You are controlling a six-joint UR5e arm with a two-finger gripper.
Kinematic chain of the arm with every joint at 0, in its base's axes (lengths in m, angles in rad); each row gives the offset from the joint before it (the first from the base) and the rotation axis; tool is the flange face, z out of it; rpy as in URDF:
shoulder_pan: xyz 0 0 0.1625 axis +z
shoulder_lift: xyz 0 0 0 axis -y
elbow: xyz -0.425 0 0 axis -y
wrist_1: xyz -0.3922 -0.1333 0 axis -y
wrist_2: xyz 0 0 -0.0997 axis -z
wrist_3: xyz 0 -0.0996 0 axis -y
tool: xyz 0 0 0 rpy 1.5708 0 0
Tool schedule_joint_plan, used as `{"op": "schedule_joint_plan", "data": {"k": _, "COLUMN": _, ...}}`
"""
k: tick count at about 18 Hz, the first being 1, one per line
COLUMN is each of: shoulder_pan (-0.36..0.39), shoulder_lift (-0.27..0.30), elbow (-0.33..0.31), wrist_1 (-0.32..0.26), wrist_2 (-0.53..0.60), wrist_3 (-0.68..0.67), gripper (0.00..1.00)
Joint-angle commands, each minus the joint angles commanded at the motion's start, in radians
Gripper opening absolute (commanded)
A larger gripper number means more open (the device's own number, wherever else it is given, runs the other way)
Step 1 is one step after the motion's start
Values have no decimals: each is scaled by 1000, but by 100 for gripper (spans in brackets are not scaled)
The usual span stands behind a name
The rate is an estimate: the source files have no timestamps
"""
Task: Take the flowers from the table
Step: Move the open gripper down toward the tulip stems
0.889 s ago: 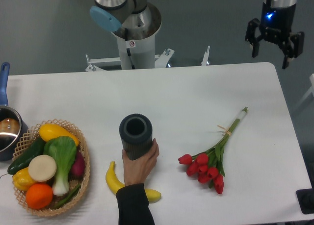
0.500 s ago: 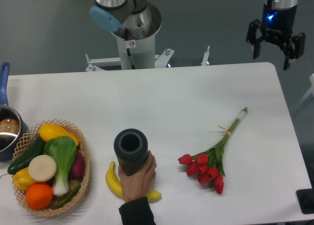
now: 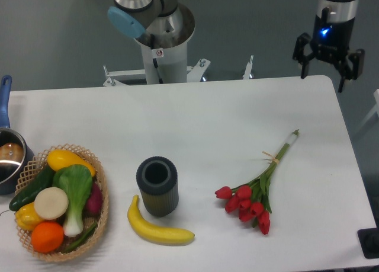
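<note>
Taking the dark ribbed cylinder [image 3: 157, 186] as the landmark, a wicker basket [image 3: 100, 216] of produce sits well to its left, and a yellow banana [image 3: 159, 230] lies just below it on the table [image 3: 195, 124]. To the cylinder's right, apart from it, lie the flowers [image 3: 259, 184]: red heads nearest the cylinder's side, stems running up and away to the right, so the long axis slants from lower left to upper right, with the tie band partway along the stems. Far up and right of the cylinder, beyond the table's back corner, hangs the gripper [image 3: 324, 69], fingers spread and empty. The bunch lies below and left of it, so the reach likely needs a descent with little wrist turn, the fingers already opening across that slant.
</note>
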Motion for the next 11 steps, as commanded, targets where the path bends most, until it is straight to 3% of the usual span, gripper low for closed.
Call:
{"op": "schedule_joint_plan", "data": {"k": 5, "shoulder_pan": -52, "shoulder_lift": -81, "elbow": 3, "wrist_1": 19, "wrist_2": 0, "wrist_3": -78, "gripper": 100}}
{"op": "schedule_joint_plan", "data": {"k": 8, "shoulder_pan": -92, "shoulder_lift": -166, "elbow": 3, "wrist_1": 83, "wrist_2": 0, "wrist_3": -121, "gripper": 100}}
{"op": "schedule_joint_plan", "data": {"k": 11, "shoulder_pan": -118, "shoulder_lift": -221, "elbow": 6, "wrist_1": 111, "wrist_2": 2, "wrist_3": -167, "gripper": 100}}
